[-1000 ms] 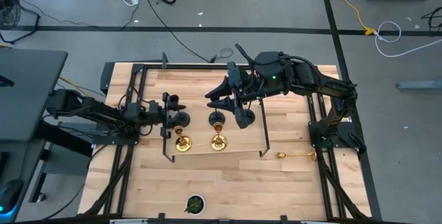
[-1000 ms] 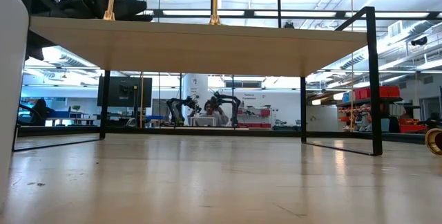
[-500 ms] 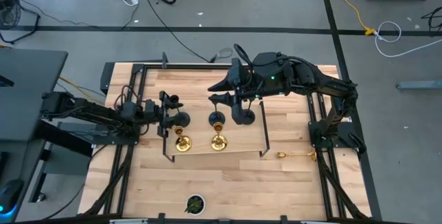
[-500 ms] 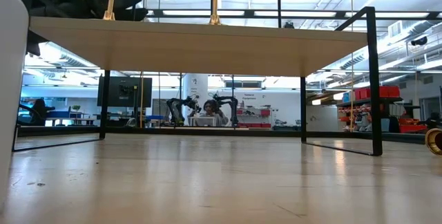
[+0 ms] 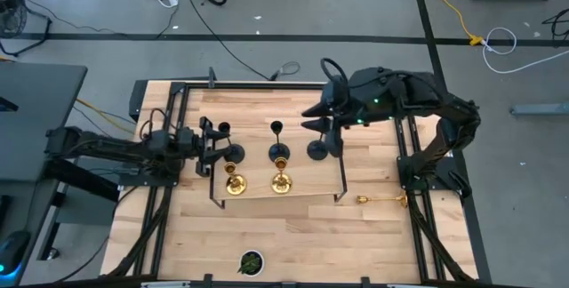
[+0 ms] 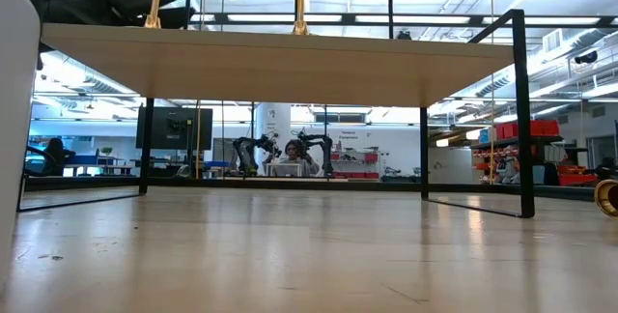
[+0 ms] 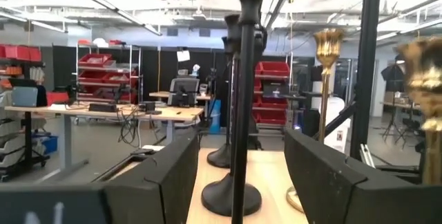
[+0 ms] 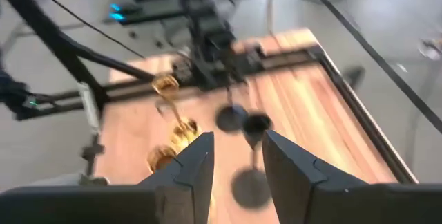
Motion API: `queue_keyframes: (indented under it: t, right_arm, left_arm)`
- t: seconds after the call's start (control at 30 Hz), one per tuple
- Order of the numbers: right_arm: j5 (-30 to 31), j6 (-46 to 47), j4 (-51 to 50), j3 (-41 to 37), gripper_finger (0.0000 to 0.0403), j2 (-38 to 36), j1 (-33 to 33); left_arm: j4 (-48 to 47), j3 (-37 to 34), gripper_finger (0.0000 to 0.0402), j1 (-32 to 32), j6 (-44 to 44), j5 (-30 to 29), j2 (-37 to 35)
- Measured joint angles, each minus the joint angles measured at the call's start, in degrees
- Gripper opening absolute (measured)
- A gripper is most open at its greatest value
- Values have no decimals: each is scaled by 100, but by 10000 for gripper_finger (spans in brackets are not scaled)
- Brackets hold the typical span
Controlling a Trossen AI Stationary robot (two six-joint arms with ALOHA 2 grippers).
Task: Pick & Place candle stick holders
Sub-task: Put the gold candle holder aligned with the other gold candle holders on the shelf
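1. High view: five candle stick holders stand on the raised shelf (image 5: 307, 188); a sixth, the gold holder (image 5: 382, 199), lies on the surface, well apart.
2. Right gripper (image 5: 322, 119) hangs near a black holder (image 5: 317, 150), fingers apart, gripping nothing.
3. Left gripper (image 5: 209, 136), fingers apart, flanks another black holder (image 5: 223, 131) without clamping.
4. Next, I judge: fetch the fallen gold one, which needs a low, sideways grasp.
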Motion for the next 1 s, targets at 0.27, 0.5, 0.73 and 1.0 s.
queue_keyframes:
  t: [0.27,0.5,0.73,1.0]
  right_arm:
    - [746,845,-1398,2,105,-203,344]
    - [737,1589,-2306,-25,80,-201,889]
    - [532,1777,-2282,-482,68,-262,1404]
    - [601,2250,-2282,-2073,66,-260,1591]
  left_arm:
    - [-1117,4,217,0,-81,177,-1160]
    - [-2719,136,211,0,-330,296,-1952]
    - [-6774,1976,211,-4,-433,410,-2329]
    - [-8272,2419,211,-4,-1030,556,-2360]
